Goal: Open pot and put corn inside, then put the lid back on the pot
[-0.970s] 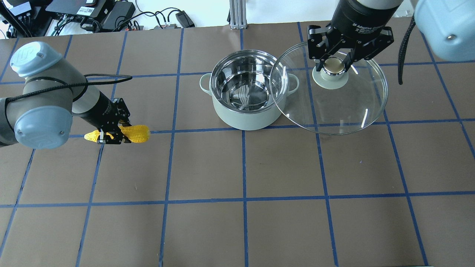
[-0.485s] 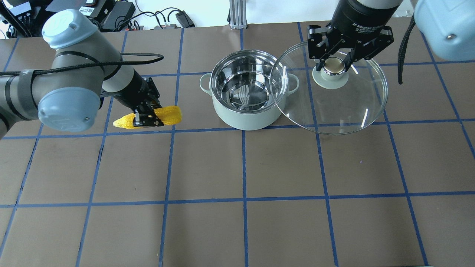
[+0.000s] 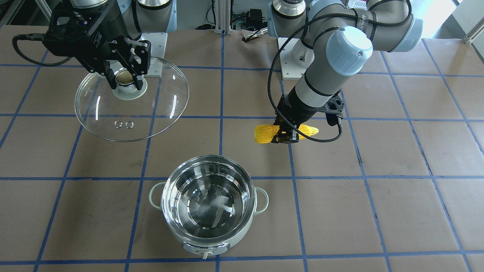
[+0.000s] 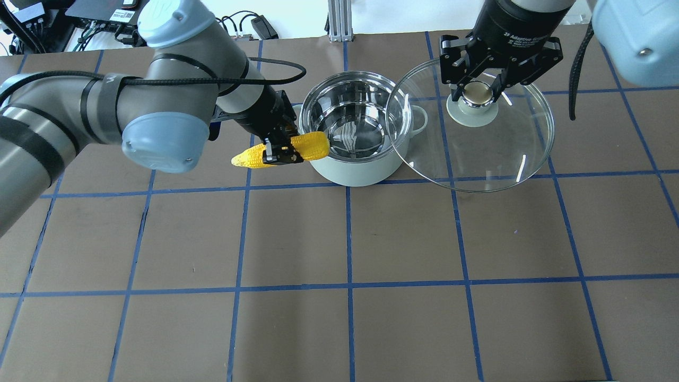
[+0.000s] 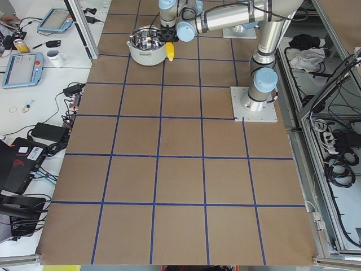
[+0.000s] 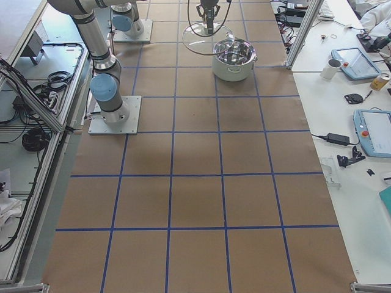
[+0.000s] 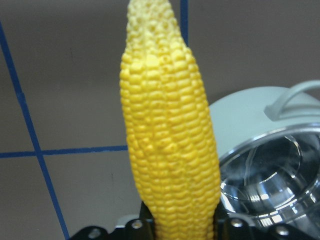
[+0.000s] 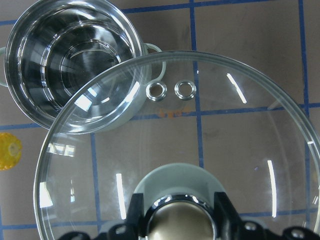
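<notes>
A brown paper-covered table marked into squares with blue tape fills the scene, with both arms working at its far side near the robot's base.

The corn is off the table, gripped across its middle between the pinched fingers of the left gripper and lying roughly level. Its pointed tip faces away from the pot. In the overhead view its thick end overlaps the pot's rim on the robot's left. The front-facing view shows it in the air, clear of the pot, so whether it is over the opening cannot be told.

The pot stands uncovered on the table, its shiny steel inside bare and its control knob facing away from the robot.

The lid is held up off the table on the pot's other side. The right gripper has its fingers clamped on the beige knob. In the overhead view the glass edge overlaps the pot's rim and side handle on the robot's right. Two small vent rings show in the glass.

Cables and power bricks lie beyond the table's far edge. A side bench carries a mug and a handheld control panel.
</notes>
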